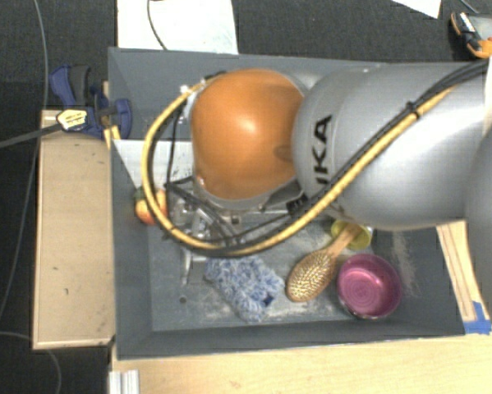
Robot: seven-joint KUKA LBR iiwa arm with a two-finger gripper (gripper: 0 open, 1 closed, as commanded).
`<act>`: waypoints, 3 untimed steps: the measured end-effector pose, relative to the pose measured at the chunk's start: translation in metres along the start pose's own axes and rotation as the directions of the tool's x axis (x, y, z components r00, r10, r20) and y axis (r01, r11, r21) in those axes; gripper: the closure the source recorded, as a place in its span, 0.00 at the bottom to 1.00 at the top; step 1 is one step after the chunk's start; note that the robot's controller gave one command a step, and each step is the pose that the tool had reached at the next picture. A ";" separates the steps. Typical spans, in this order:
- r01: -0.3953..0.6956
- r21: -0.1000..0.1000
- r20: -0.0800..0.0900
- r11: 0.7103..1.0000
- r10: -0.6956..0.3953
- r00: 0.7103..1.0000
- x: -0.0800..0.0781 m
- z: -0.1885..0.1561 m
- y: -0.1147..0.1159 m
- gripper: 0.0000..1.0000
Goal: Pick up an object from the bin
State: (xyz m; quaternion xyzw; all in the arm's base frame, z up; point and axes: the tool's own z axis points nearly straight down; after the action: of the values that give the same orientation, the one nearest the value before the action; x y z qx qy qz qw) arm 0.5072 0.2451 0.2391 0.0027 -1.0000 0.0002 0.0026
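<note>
Nearest the lens is the rounded orange cover (246,134) on the wrist of the silver arm (393,154), which comes in from 3 o'clock and spans the upper half of the grey bin (139,302). A yellow-and-black cable (149,154) loops out from the cover toward 9 o'clock and back under it. Below the cover's 6 o'clock edge, the gripper (198,226) shows as a cluster of metal parts low over the bin floor, on the bin's 8 o'clock side; whether it is apart, together or clamped on anything I cannot tell, as the cover and cable hide too much of it. The thing closest to it is a crumpled blue-and-white knitted cloth (241,286), lying on the floor just beside the gripper at its 5 o'clock, toward the bin's 6 o'clock wall. At the gripper's 9 o'clock, against the bin's left wall, sits a small orange thing (144,212), partly behind the cable. Further round, at the bin's 5 o'clock, a gold hairbrush (311,276) lies with its head just beside the cloth and its handle pointing toward 1 o'clock, where it meets a yellow-green thing (356,236) under the arm. A magenta bowl (367,286) stands upright just beside the brush, at the brush's 3 o'clock.
</note>
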 end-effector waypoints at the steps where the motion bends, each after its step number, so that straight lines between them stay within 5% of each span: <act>1: -0.008 -0.002 0.007 1.000 0.008 1.000 -0.002 -0.005 -0.002 0.00; 2: 0.082 -0.002 0.010 0.997 -0.082 0.997 -0.016 0.131 -0.095 0.00; 3: 0.087 -0.008 0.021 0.996 -0.087 0.996 -0.040 0.168 -0.096 0.00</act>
State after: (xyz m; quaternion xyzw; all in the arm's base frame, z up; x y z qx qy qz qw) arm 0.5469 0.1491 0.0713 0.0464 -0.9989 -0.0045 -0.0076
